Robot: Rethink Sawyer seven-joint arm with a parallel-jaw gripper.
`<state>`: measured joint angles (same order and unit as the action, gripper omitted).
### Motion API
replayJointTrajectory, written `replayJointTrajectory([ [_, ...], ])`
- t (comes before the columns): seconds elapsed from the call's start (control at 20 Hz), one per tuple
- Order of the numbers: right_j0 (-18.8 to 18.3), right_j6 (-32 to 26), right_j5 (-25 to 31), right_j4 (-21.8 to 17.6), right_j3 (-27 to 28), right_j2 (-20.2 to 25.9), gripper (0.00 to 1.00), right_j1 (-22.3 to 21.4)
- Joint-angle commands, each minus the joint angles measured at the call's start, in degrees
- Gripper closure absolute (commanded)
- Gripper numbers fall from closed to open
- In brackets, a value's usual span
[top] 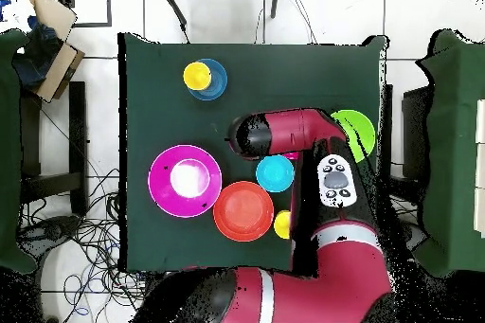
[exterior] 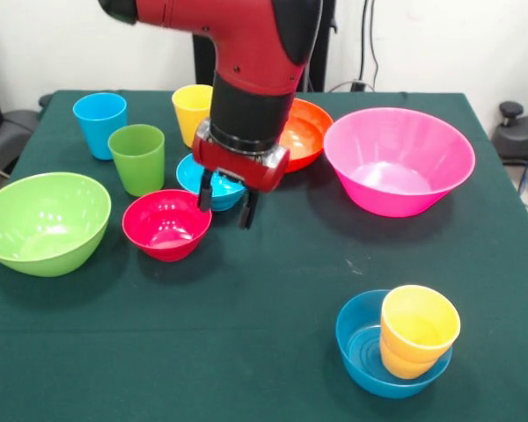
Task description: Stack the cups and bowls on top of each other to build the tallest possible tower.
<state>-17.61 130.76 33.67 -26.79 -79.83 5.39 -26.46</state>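
Note:
My gripper (exterior: 224, 214) is open and empty. It hangs just above the table, in front of a small blue bowl (exterior: 194, 173) and right of the small red bowl (exterior: 167, 225). In the overhead view the arm hides it. The squat yellow-orange cup (exterior: 418, 330) sits inside the second small blue bowl (exterior: 368, 352) at the front right; no taller tower shows. The light blue cup (exterior: 99, 123), green cup (exterior: 138, 156) and yellow cup (exterior: 192, 110) stand upright at the back left. The orange bowl (exterior: 306, 132) and pink bowl (exterior: 398, 163) sit at the back right, and the lime bowl (exterior: 44, 220) at the left.
The green table (exterior: 264, 308) carries everything. In the overhead view the pink bowl (top: 185, 180), orange bowl (top: 243, 210), blue bowl (top: 276, 172) and the cup-in-bowl pair (top: 197, 77) show. A black foot of a stand shows off the table's right side.

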Motion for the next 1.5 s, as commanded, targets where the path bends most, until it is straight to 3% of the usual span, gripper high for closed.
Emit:
replayJointTrajectory([
  [0.05, 0.59, -2.6, -6.24, -5.73, 5.05, 1.3, 0.0, 8.32],
  [0.5, 4.59, 1.03, -7.9, -5.96, 7.87, -4.19, 0.0, 10.48],
  [0.9, 4.77, 0.33, -8.0, -4.03, 8.23, -4.78, 0.0, 11.18],
  [0.95, 4.06, -0.27, -8.38, -3.32, 7.71, -3.98, 1.0, 11.07],
  [1.05, 2.19, -2.36, -7.04, -1.98, 6.56, -1.58, 1.0, 10.3],
  [1.25, 3.22, -1.88, -1.16, 1.04, 4.36, -1.61, 1.0, 5.67],
  [1.5, 1.72, -5.98, 8.04, 5.97, 4.29, 2.12, 1.0, 1.38],
])
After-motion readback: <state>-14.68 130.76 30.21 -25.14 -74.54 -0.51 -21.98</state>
